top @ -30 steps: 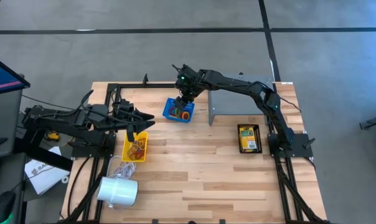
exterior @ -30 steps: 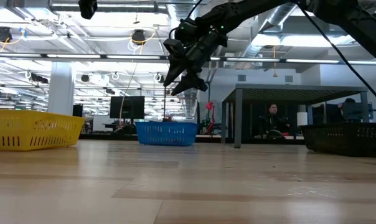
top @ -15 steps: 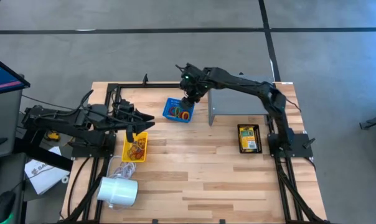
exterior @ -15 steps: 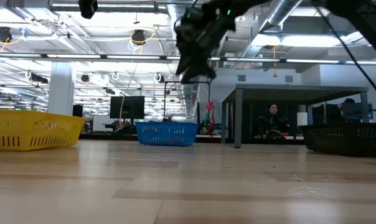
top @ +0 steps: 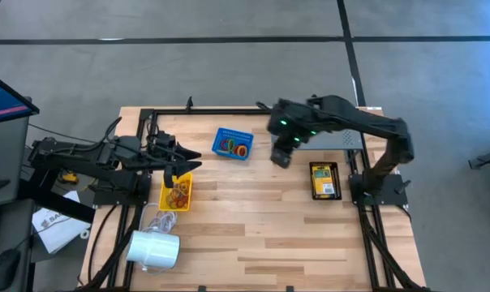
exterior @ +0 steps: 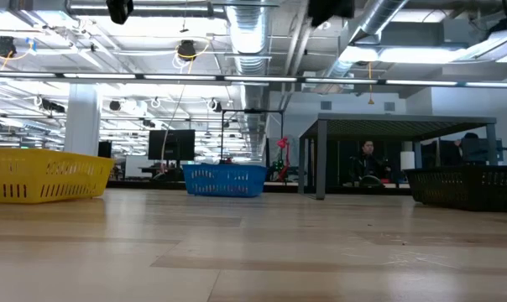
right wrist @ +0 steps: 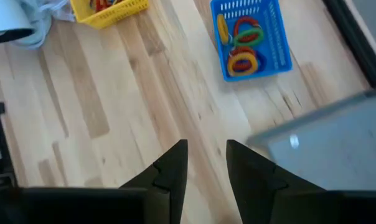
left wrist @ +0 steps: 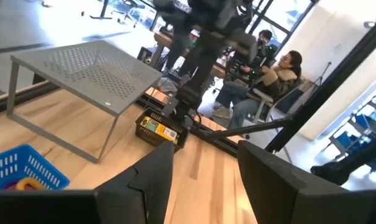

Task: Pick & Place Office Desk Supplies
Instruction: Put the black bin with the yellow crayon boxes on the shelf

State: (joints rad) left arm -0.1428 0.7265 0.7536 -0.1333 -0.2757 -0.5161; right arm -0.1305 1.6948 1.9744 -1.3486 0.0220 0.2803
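Rubber bands in orange, red and green lie in a blue basket (top: 233,143) (right wrist: 253,37) at the far middle of the table. More bands lie in a yellow basket (top: 176,191) on the left. A yellow-green crayon box (top: 324,180) rests in a black tray on the right. My right gripper (top: 281,154) (right wrist: 206,163) hangs open and holds nothing, high over the bare wood between the blue basket and the grey shelf (top: 318,139). My left gripper (top: 178,158) (left wrist: 203,180) waits open over the yellow basket's far end.
The grey perforated shelf (left wrist: 88,68) stands at the far right, with the black tray (left wrist: 160,129) in front of it. A white cylinder (top: 154,250) with a cord lies near the left front edge. Bare wood spans the table's middle and near side.
My right gripper has left its place above the blue basket, gone toward the table's right and near side and risen. In the low view it has climbed almost out of the picture's top. The baskets and the crayon box have stayed put.
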